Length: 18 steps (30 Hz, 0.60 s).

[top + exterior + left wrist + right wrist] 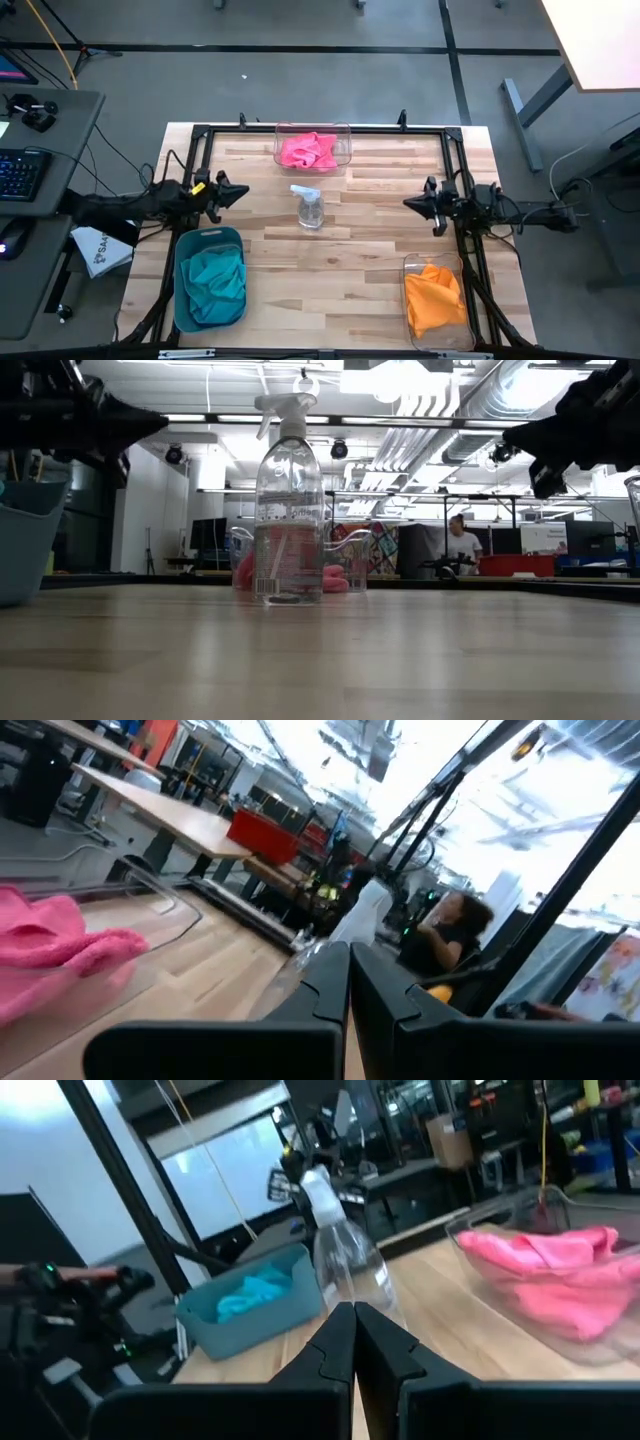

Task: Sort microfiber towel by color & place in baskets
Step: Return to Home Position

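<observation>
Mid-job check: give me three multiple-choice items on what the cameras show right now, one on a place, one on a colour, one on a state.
1. Where does the spray bottle stand?
A. inside a basket
B. on the bare table, near its middle
C. on the floor

2. What colour are the towels in the clear basket beside the right arm?
A. pink
B. teal
C. orange

3. How is the left end effector?
A. wide open
B. shut on a cloth
C. shut, holding nothing

Answers:
1. B: the high view shows it upright on the wood, outside every basket.
2. C: orange cloth fills that basket.
3. C: the left wrist view shows its fingers meeting with nothing between them.
</observation>
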### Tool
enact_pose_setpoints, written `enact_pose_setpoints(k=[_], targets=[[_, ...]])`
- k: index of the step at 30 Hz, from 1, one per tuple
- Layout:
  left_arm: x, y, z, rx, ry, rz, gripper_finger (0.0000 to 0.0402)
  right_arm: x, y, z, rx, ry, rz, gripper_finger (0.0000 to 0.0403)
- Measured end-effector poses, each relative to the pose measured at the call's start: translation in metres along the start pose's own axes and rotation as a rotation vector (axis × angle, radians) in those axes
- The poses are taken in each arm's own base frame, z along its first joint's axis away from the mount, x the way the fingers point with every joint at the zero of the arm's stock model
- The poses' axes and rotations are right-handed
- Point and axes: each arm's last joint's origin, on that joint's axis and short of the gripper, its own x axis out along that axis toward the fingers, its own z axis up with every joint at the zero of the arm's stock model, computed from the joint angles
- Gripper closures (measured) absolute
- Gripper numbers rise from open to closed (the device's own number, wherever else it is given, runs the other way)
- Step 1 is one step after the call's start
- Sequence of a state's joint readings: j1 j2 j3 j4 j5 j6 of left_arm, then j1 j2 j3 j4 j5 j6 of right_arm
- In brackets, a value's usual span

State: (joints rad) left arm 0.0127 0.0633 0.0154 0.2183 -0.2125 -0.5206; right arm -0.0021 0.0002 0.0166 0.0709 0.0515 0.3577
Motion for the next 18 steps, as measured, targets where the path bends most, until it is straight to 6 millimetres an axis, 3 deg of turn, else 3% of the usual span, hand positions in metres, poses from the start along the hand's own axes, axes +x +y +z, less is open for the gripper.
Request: enact_pose_setpoints(k=[5, 18], targets=[[-0.0045, 0.0074, -0.0108, 0.025, 0.104, 0.060, 0.0401, -0.0001, 0.0003, -0.0007, 0.000, 0.007, 0.000, 0.0402], [-0.0045, 0.0065, -0.0101, 0.023, 0.099, 0.049, 0.0401, 0.0002, 0.0001, -0.0043, -0.001, 0.045, -0.003, 0.0402]])
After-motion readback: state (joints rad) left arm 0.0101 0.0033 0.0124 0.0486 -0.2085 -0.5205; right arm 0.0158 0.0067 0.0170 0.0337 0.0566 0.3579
